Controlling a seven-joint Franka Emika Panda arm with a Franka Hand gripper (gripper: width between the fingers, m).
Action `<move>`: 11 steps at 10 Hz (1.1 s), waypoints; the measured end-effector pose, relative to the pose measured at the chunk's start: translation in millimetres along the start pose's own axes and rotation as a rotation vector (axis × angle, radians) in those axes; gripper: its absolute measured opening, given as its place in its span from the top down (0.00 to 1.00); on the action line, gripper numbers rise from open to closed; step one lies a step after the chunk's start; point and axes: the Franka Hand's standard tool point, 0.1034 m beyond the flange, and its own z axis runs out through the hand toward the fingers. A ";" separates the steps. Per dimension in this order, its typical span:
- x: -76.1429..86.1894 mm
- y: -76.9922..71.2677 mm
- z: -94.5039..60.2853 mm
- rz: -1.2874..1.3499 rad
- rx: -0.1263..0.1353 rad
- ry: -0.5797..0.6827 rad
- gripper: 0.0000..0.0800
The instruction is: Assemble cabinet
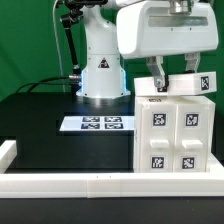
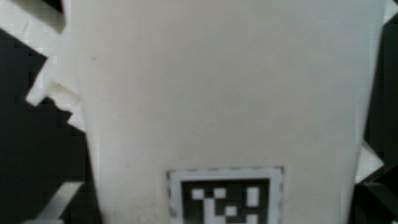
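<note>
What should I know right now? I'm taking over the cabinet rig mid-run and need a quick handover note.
Gripper: jaws spread wide, down at the top of the cabinet. They clamp the top block.
Things: the cabinet stands on the table at the exterior view's right, with four tags facing the exterior camera. The marker board lies apart from it.
Done: the blocks appear seated in the shell.
Left: unclear from here. Check the top under the gripper before moving.

cabinet (image 2: pixel 214 100) blurred, its tag (image 2: pixel 226 198) cut off
</note>
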 end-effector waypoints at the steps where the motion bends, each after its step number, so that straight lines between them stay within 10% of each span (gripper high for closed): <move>1: 0.0 0.7 0.0 0.121 -0.001 0.002 0.30; 11: -2.4 4.4 0.6 0.888 0.019 0.020 0.30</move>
